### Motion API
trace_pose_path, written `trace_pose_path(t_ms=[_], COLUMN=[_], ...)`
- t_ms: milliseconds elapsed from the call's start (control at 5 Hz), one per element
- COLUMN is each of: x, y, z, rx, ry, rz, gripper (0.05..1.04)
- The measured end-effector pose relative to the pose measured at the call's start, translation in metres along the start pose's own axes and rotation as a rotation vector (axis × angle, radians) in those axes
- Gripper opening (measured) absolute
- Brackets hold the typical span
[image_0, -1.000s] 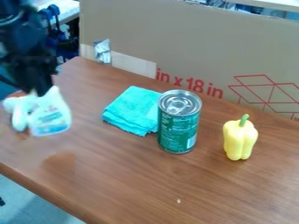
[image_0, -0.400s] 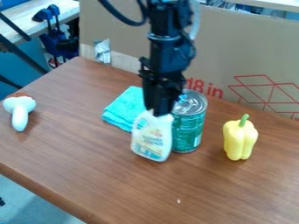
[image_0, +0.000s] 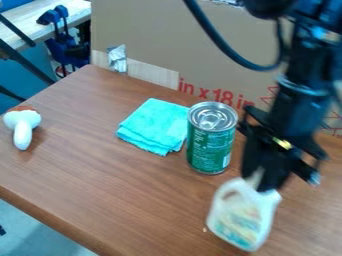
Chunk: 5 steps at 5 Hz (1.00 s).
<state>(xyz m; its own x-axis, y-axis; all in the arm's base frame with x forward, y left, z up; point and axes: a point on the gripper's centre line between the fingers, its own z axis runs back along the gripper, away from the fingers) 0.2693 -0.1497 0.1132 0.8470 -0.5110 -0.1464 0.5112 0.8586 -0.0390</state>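
In the camera view, the black hand (image_0: 259, 181) has swung rightward across the surface (image_0: 127, 190). It grips the white bottle (image_0: 244, 215) by its top, closed around the neck. A moment ago the bottle was at the left, by the mushroom-shaped toy (image_0: 23, 136); then it passed in front of the green can (image_0: 209, 145). Now it is at the near right, apart from the can and tilted a little, and the toy is left alone at the left. The can stands slightly right of its first place (brushed in passing, I would guess) but is upright, beside the turquoise cloth (image_0: 153, 125), which has kept its place.

So the carry has cleared the can, and the bottle remains in the hand's grip, not released. Whether its base touches the surface, I cannot tell.
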Motion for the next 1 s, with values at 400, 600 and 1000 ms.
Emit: trace_pose_path(t_ms=[400, 600, 1000], x=[0.005, 0.003, -0.014], y=[-0.023, -0.021, -0.016], z=[-0.004, -0.008, -0.012], rx=[0.030, 0.078, 0.186], ry=[0.009, -0.009, -0.172], rz=[-0.062, -0.072, -0.189], gripper=[0.383, 0.383, 0.383])
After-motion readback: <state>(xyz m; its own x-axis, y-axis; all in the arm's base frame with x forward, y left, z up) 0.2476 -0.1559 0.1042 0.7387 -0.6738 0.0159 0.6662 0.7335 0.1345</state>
